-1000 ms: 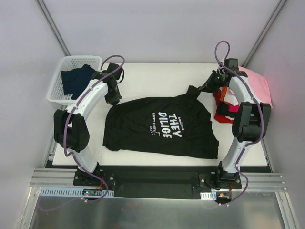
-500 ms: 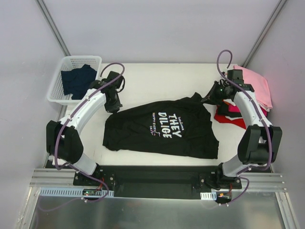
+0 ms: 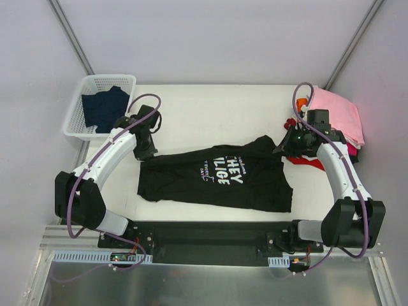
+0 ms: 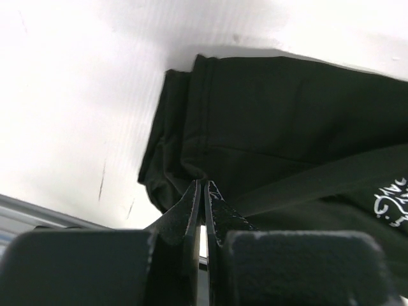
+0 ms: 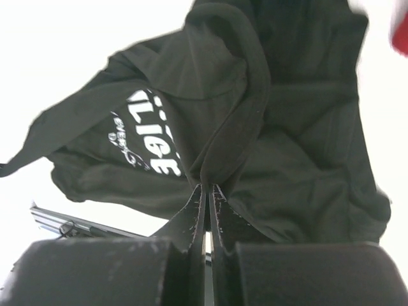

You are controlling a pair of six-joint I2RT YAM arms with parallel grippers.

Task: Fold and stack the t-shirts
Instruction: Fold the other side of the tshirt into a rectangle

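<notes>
**On the tabletop's near half: both grippers pinch the black tee**

From above, you see the black tee (image 3: 217,182) lying across the middle of the tabletop (image 3: 217,105), closer to the near edge than the far one. Its far edge is drawn up in a ridge that hides the top of the white lettering (image 3: 223,173). Your left gripper (image 3: 145,152) sits at the tee's far left corner, and your right gripper (image 3: 284,148) at its far right corner. A pink tee (image 3: 338,111) lies at the far right corner of the tabletop, with a red tee (image 3: 309,162) showing just nearer, under the right arm. A basket (image 3: 108,78) off the far left corner holds a navy tee (image 3: 102,108).

In the left wrist view, your left gripper (image 4: 201,185) has its fingers pressed together on a fold of the black tee (image 4: 274,121), next to a hemmed edge. Bare tabletop (image 4: 76,95) shows to the left, and a scrap of lettering (image 4: 390,201) to the right.

In the right wrist view, your right gripper (image 5: 207,186) is clamped on a raised ridge of the black tee (image 5: 306,153). The cloth rises to the fingertips in a narrow peak. The lettering (image 5: 153,137) lies to the left, partly tucked under a fold. A sliver of red (image 5: 401,32) shows at the upper right edge.
</notes>
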